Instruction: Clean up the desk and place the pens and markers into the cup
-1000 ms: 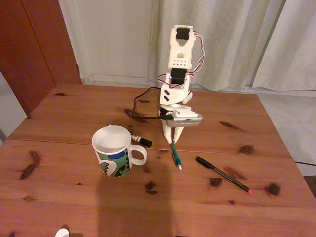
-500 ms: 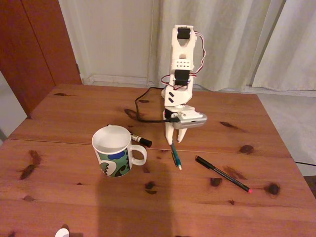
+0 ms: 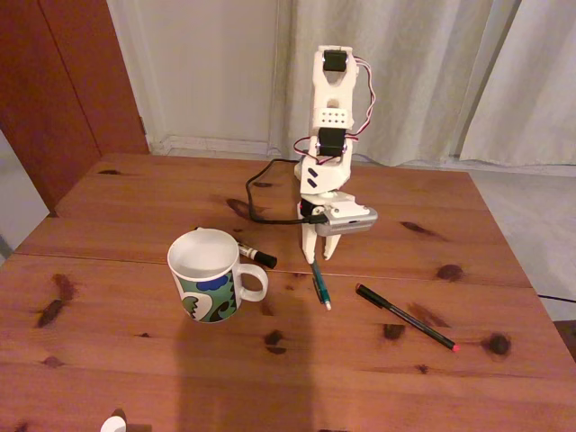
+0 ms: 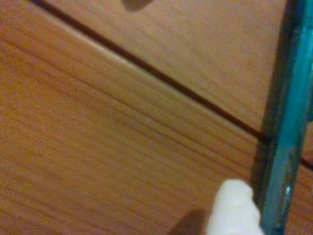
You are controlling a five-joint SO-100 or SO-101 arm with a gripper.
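Gripper (image 3: 321,257) part open over teal pen (image 3: 319,283) at its top end; pen on the desk, tip in front of the desk (image 3: 135,216) seam, right of cup (image 3: 205,274). Risk: the off-centre hold letting it swing or slip.

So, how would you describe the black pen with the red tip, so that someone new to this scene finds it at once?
In the fixed view, start at the white mug on the wooden desk and look right, past the teal pen under the gripper. The black pen lies flat and alone there, slanting toward the front right. It is the longest and thinnest stick, with a small pink-red tip.
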